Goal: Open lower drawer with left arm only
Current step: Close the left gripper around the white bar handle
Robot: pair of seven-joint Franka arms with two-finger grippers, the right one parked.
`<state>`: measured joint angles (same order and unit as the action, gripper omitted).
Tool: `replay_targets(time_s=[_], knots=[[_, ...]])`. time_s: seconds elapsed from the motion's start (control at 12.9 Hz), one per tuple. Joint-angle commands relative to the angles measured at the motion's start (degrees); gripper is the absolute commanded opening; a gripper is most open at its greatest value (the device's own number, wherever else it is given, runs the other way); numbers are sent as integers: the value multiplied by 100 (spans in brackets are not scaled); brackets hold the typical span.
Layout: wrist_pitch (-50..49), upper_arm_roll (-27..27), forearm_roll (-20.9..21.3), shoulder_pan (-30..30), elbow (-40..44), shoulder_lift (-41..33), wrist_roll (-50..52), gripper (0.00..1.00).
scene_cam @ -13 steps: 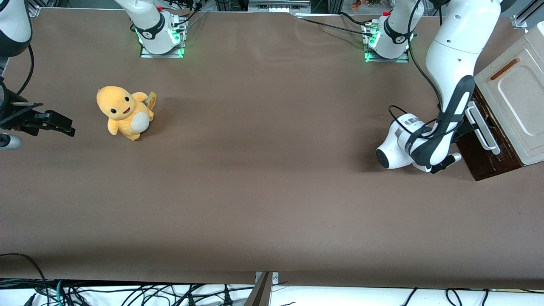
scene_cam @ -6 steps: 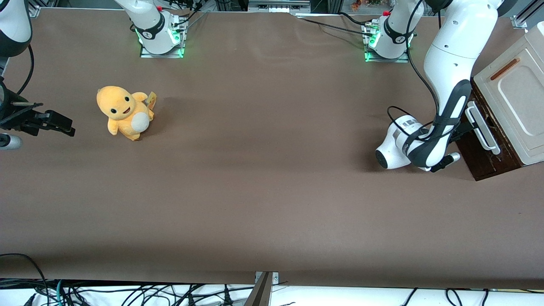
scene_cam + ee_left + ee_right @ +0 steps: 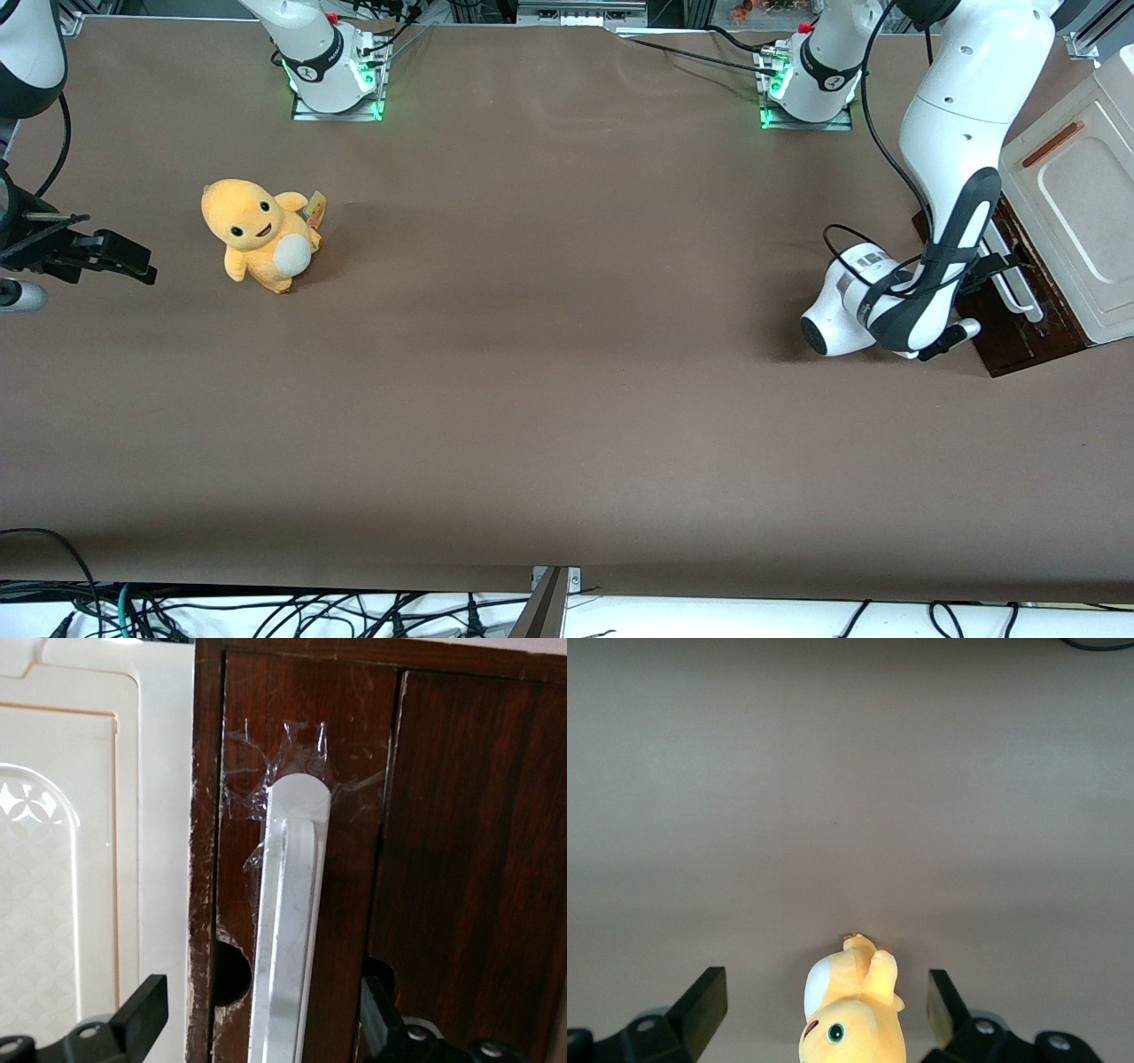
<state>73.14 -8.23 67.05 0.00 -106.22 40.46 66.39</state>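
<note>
Straddling white bar handle (image 3: pixel 285 930) | end effector (image 3: pixel 266 1014) spread | lower drawer (image 3: pixel 1005 323) shut | front view: left arm (image 3: pixel 952 177) hides grip

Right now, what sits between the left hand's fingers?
In the left wrist view, the lower drawer's white bar handle sits between the open hand's fingers.

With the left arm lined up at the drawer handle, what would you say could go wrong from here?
1. The gripper is open, its fingers straddling the white handle; pulling before it closes could slip off.
2. The handle looks taped on at its end, so a hard pull might loosen it.
3. The lower drawer sits in a cabinet that might slide.
</note>
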Motion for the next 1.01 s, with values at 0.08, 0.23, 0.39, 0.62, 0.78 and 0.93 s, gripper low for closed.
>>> replay_targets(time_s=[0.08,0.23,0.39,0.62,0.78,0.93], knots=[[-46,-30,168,26,22,-3,-38,85],[-46,-30,168,35,31,-3,-30,75],[-46,-30,168,35,31,15,14,66],[-37,-30,168,35,48,24,23,58],[-20,-30,194,44,66,85,50,55],[7,-30,265,87,66,120,58,55]])
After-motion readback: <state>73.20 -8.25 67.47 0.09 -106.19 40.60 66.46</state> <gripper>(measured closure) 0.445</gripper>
